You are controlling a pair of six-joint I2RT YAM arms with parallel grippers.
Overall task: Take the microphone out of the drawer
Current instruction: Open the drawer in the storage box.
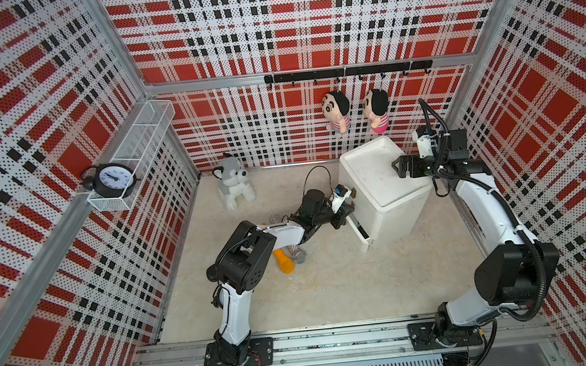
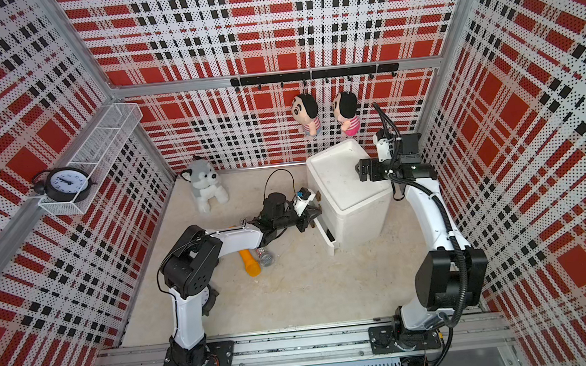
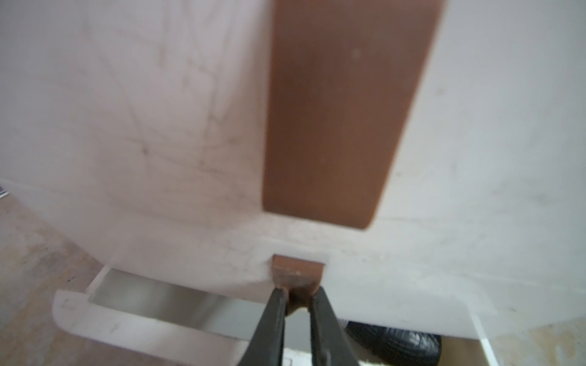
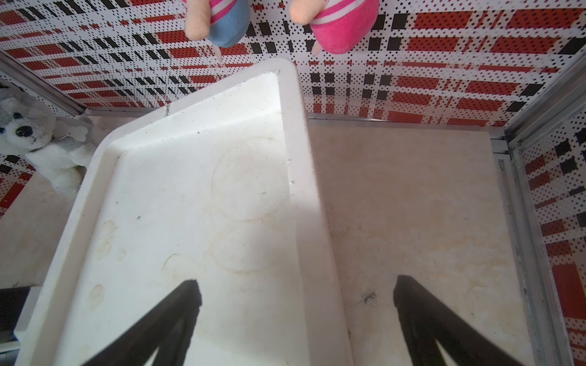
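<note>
At far left we see a white wire shelf (image 1: 142, 132) on the plaid wall, with a black alarm clock (image 1: 114, 178) at its near end. Next, on the pale floor by the back wall, sits a grey and white husky plush (image 1: 232, 183). Nearer us the left arm reaches toward the right. Under its forearm an orange cylinder (image 1: 284, 261) lies on the floor, just beside a wad of silver mesh (image 1: 299, 255). The left gripper (image 3: 298, 293) is at the front of a white drawer cabinet (image 1: 371, 184). In the left wrist view its black fingers (image 3: 272, 317) are drawn nearly together, pinching a small brown tab handle (image 3: 298, 272) between them. Just below that tab the bottom drawer (image 3: 126, 320) stands partway out. We cannot pick out the microphone for certain: a dark rounded object (image 3: 396, 342) lies inside that open drawer, half hidden by the panel above. Behind the cabinet a doll in blue (image 1: 336, 111) and a doll in pink (image 1: 376, 109) hang from a black hook rail (image 1: 347, 72). At right, the right gripper (image 4: 297, 283) hovers over the right edge of the cabinet's top, its jaws spread wide with nothing between them.
</note>
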